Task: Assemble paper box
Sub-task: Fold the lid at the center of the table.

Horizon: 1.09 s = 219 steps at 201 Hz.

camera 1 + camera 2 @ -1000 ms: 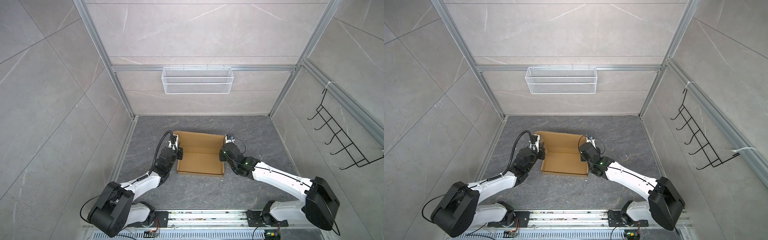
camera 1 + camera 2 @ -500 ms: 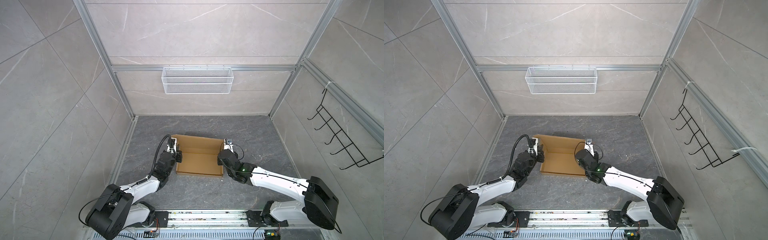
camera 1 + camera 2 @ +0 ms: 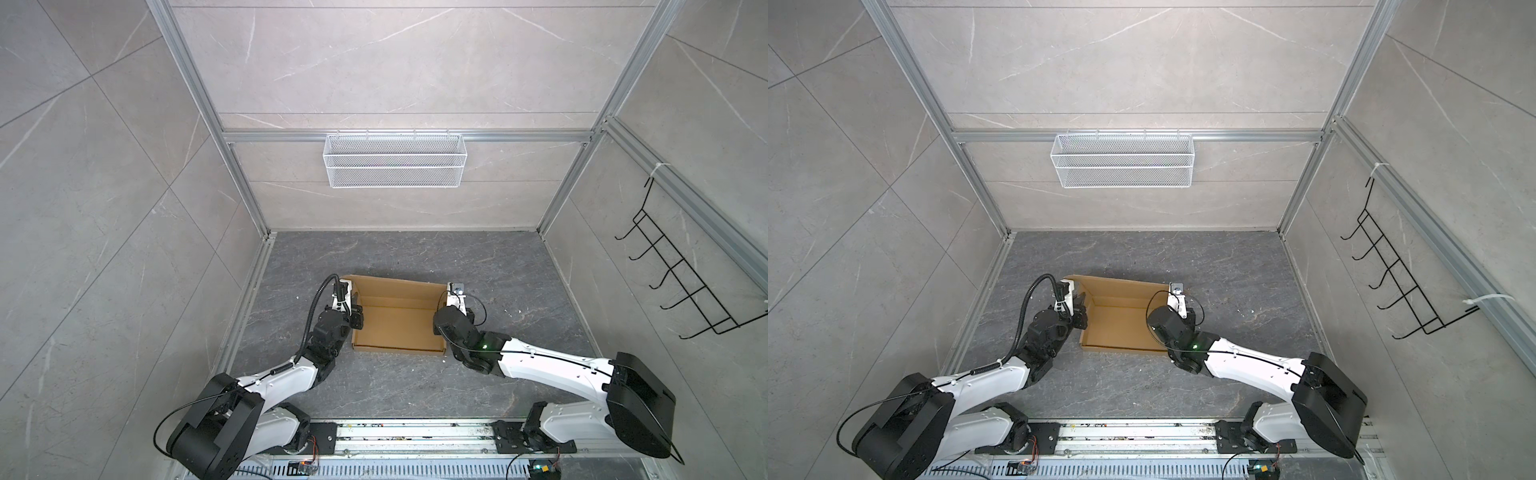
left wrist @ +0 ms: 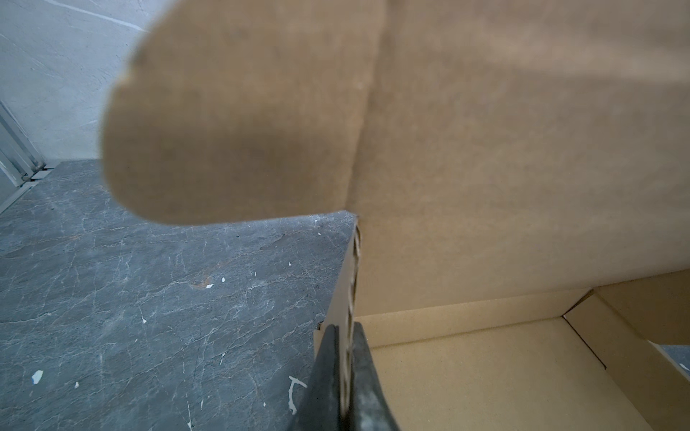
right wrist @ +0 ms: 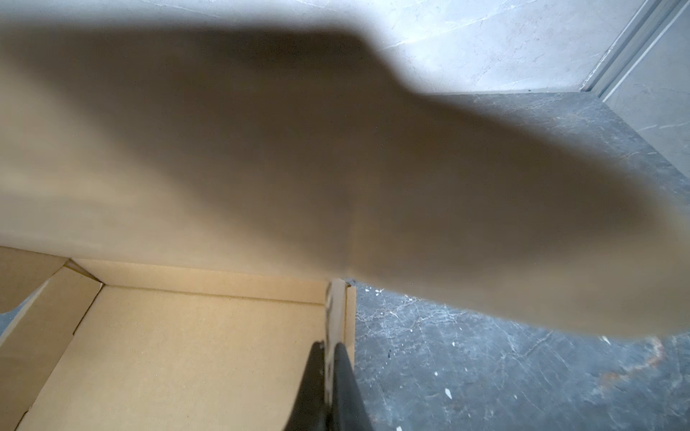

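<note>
Cardboard paper box (image 3: 397, 324) sits between the arms, long axis running side to side; left pincer (image 4: 344, 337) pinches one short wall, right pincer (image 5: 328, 349) the opposite one.

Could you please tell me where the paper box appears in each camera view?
Top view: paper box just below picture centre, lid raised at its far side.
Top view: paper box just below and left of centre.
Left wrist: close up, side wall pinched between the left fingers.
Right wrist: close up, side wall pinched between the right fingers.
Shared landmark: dark marbled table.
</note>
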Tool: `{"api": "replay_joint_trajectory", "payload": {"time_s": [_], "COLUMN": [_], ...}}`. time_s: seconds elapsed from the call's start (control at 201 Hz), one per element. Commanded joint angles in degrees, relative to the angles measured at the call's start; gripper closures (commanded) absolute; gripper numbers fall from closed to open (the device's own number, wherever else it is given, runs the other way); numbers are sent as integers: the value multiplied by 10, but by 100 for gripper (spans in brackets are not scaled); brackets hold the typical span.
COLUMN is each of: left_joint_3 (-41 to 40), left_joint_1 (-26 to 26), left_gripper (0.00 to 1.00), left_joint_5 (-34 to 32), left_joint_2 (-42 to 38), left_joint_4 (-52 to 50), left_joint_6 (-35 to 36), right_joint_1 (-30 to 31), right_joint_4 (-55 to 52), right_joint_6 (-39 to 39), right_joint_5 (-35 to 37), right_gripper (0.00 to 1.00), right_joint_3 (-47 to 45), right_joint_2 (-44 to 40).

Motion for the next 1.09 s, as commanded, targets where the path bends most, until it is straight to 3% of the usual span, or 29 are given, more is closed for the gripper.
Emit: {"api": "replay_joint_trajectory", "payload": {"time_s": [0.0, 0.557, 1.085], "left_joint_3": [-7, -30, -68], "left_joint_1": [-24, -81, -87], "left_gripper": [99, 99, 98], "left_joint_5": [53, 27, 10], "left_joint_2": [0, 16, 13], "left_joint_4": [-23, -14, -4], "left_joint_6": [-24, -23, -1], "right_joint_1": [25, 33, 33], "right_joint_4": [10, 15, 23], "right_joint_6": [18, 38, 36], "right_joint_5": [-45, -38, -51], "right_gripper": [97, 97, 97], "right_joint_3": [-13, -41, -70], "right_joint_2": [18, 14, 22]}}
